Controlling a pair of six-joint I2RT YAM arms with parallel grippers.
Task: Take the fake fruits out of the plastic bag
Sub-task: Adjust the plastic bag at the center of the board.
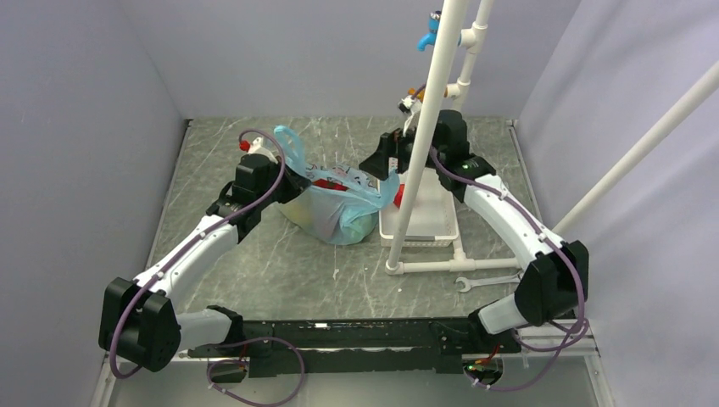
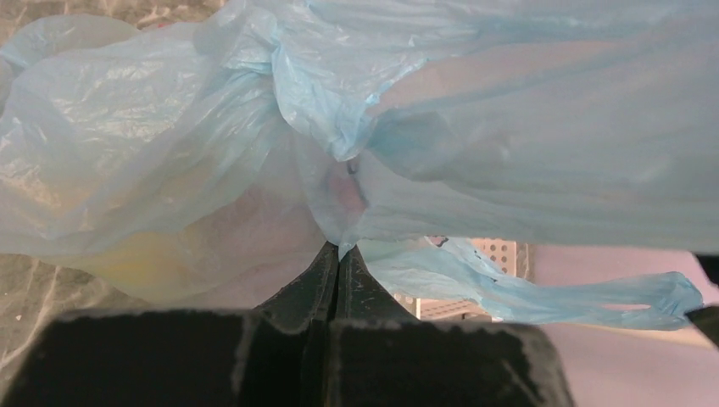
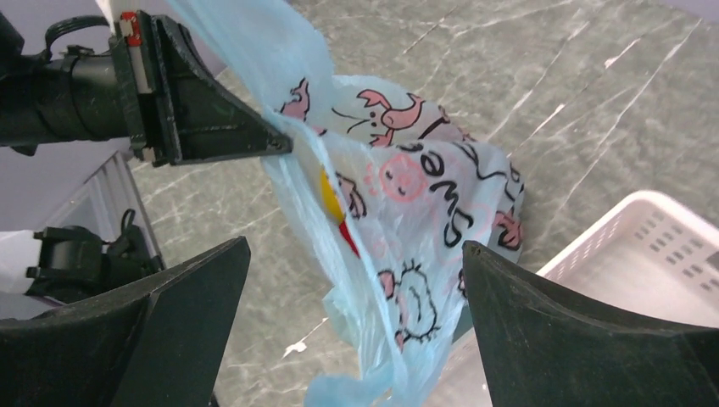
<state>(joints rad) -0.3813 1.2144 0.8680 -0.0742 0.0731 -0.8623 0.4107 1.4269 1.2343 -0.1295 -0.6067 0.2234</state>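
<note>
Centre of the top view: plastic bag [image 1: 335, 212] just left of a white basket [image 1: 421, 241]. Left gripper [image 2: 339, 252] pinched tight on the bag's film. Right gripper [image 3: 353, 250] spread wide, holding nothing. Fake fruits [image 3: 329, 192] — yellow, red — inside the bag.

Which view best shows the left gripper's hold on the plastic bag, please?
Right wrist: the left gripper pinches the plastic bag, seen side-on. Left wrist shows only shut fingertips against film; top external shows it small.

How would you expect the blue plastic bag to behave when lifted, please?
Probably floppy: the plastic bag creases and bunches where the left gripper pinches it. Likely to sag, since the fake fruits sit inside.
</note>
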